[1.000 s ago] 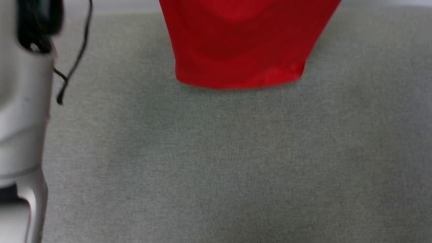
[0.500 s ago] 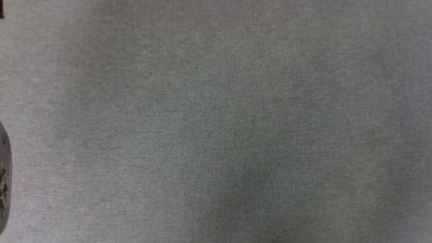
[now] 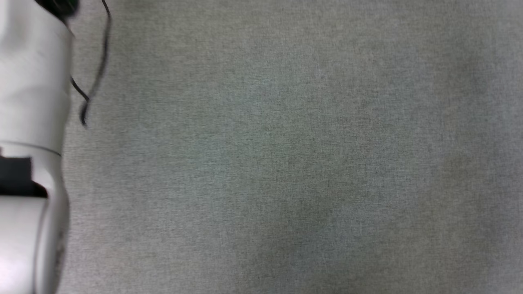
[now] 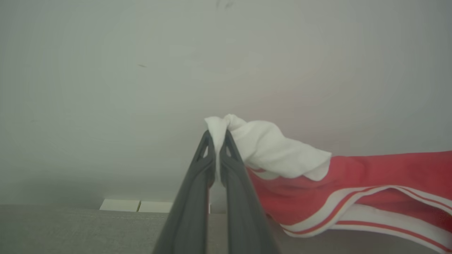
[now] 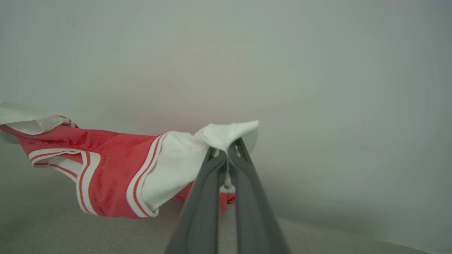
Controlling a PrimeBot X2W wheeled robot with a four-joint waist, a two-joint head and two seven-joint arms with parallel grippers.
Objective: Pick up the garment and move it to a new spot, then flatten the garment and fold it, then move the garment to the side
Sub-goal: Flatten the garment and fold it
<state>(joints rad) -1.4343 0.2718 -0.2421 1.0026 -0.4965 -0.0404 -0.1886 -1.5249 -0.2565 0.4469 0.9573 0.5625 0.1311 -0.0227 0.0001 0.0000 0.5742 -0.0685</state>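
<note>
Left gripper (image 4: 217, 135) and right gripper (image 5: 227, 150) each pinch the red jersey (image 4: 353, 173) tight. Pull it wide, then lay it softly.

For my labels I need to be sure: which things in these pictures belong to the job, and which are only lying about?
Job:
- the garment
- left gripper, shut on its white fabric
- right gripper, likewise

Not the job:
- black cable
- grey surface
- pale wall
</note>
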